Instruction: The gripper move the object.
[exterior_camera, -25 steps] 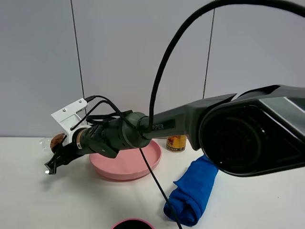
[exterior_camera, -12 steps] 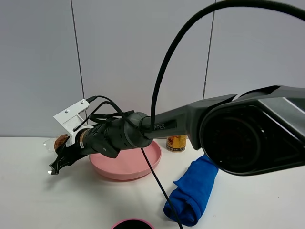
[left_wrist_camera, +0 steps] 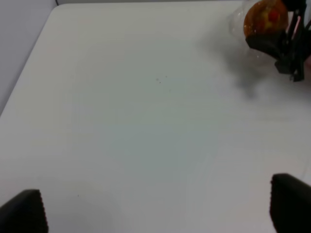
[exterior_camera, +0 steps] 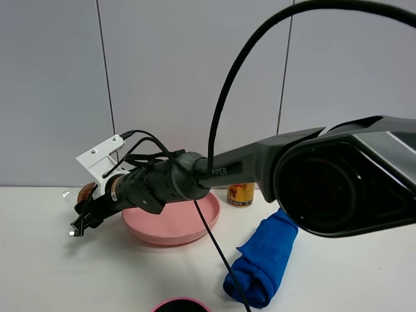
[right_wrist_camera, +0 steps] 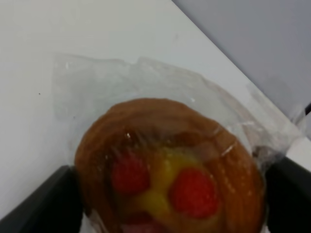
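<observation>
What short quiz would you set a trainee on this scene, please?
1. True or false: the pastry lies on the pink plate.
2. Which thing stands just to the right of the pink plate, by the wall? A) yellow can B) blue cloth C) pastry
3. Fill in: the pastry sits between the two fingers of the ____ gripper.

Key: 1 false, it is off the plate, to its left in the high view; 2 A; 3 right, the right gripper reaching across the middle.
</observation>
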`<state>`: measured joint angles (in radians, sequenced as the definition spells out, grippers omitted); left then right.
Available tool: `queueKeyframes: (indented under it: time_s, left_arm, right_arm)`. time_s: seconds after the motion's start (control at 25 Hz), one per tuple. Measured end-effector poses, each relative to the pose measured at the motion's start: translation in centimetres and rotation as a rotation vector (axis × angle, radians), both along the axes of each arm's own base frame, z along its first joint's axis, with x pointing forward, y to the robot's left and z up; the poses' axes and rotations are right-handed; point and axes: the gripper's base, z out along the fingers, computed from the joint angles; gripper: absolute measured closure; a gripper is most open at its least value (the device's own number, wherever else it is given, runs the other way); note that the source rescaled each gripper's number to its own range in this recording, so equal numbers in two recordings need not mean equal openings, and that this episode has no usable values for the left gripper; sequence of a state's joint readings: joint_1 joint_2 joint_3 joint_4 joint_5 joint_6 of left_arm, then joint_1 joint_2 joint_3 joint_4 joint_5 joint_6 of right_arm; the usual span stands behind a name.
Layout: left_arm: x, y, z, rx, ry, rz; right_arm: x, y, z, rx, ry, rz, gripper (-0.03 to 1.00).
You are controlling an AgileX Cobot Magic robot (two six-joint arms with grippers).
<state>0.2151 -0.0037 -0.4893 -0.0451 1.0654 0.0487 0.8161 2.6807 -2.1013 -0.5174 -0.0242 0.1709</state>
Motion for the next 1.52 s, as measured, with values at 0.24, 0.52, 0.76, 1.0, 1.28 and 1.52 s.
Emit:
queueKeyframes:
  time_s: [0.24,0.52,0.76,1.0,1.28,1.52]
  left_arm:
    - [0.0,0.0,0.0,0.0,0.0,0.0]
    - [0.0,0.0,0.0,0.0,0.0,0.0]
    - [0.0,0.0,0.0,0.0,0.0,0.0]
    - [0.0,0.0,0.0,0.0,0.0,0.0]
    - [0.0,0.0,0.0,0.0,0.0,0.0]
    - [0.0,0.0,0.0,0.0,0.0,0.0]
  right_arm:
    - [0.1,-0.4,1.4,-0.041,0.014,-0.037,0.14]
    - [-1.2,-0.7,12.1,-0.034,-0.03,-0.103,0.1]
    - [-5.3,-3.8,25.2,-0.01,-0.051,-0.197,0.1]
    - [-9.7,-9.7,32.7,-0.077,0.143,-0.349,0.1]
    - [-12.2,-13.3,33.6,-0.229,0.288,-0.421,0.1]
    - [-15.3,-17.1,30.4,-0.279,0.345,-0.383,0.1]
